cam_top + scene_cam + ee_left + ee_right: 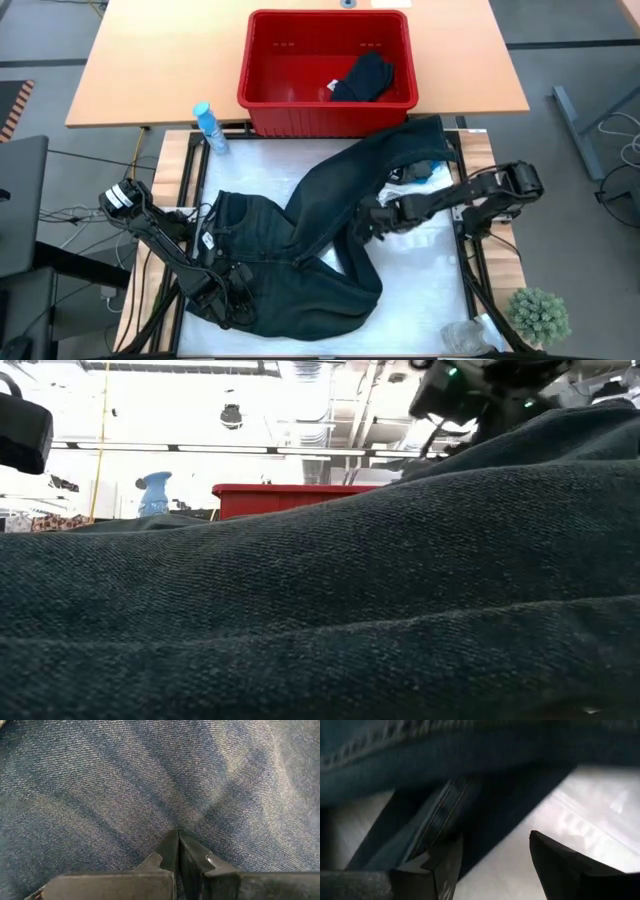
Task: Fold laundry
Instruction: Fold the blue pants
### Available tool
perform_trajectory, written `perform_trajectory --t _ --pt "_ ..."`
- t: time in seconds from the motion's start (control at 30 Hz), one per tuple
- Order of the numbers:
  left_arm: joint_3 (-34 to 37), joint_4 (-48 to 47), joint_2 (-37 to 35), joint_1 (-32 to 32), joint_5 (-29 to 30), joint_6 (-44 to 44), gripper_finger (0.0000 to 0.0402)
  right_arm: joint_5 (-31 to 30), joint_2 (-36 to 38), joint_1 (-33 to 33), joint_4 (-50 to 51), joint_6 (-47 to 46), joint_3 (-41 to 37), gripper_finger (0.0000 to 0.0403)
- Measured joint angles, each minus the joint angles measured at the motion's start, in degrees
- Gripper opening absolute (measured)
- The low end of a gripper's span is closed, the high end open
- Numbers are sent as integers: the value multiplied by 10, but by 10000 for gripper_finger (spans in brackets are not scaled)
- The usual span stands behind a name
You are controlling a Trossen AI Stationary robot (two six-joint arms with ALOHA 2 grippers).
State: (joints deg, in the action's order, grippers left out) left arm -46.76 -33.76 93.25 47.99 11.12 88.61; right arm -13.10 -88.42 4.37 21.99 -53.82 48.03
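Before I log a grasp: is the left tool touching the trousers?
Touching. The left wrist view shows the left tool, shut, with its tips pressed into the trousers.

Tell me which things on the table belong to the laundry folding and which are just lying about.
Part of the job:
- dark trousers, spread across the mat
- dark garment in the red basket
- left hand, shut on the trousers
- right hand, open at the trousers

Lying about:
- blue bottle
- small green plant
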Motion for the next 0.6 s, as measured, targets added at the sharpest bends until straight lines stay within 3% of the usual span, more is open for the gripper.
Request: perform_trajectory --t 0.07,0.23,0.47,0.6 --pt "0 0 0 0 3 5 0 19 2 -27 -23 25 0 254" --pt "0 1 0 0 6 12 0 131 9 -68 -9 57 0 254" --pt "0 2 0 0 11 17 0 132 86 -48 -4 45 0 254" --pt "0 2 1 0 24 21 0 101 110 -34 4 43 0 254"
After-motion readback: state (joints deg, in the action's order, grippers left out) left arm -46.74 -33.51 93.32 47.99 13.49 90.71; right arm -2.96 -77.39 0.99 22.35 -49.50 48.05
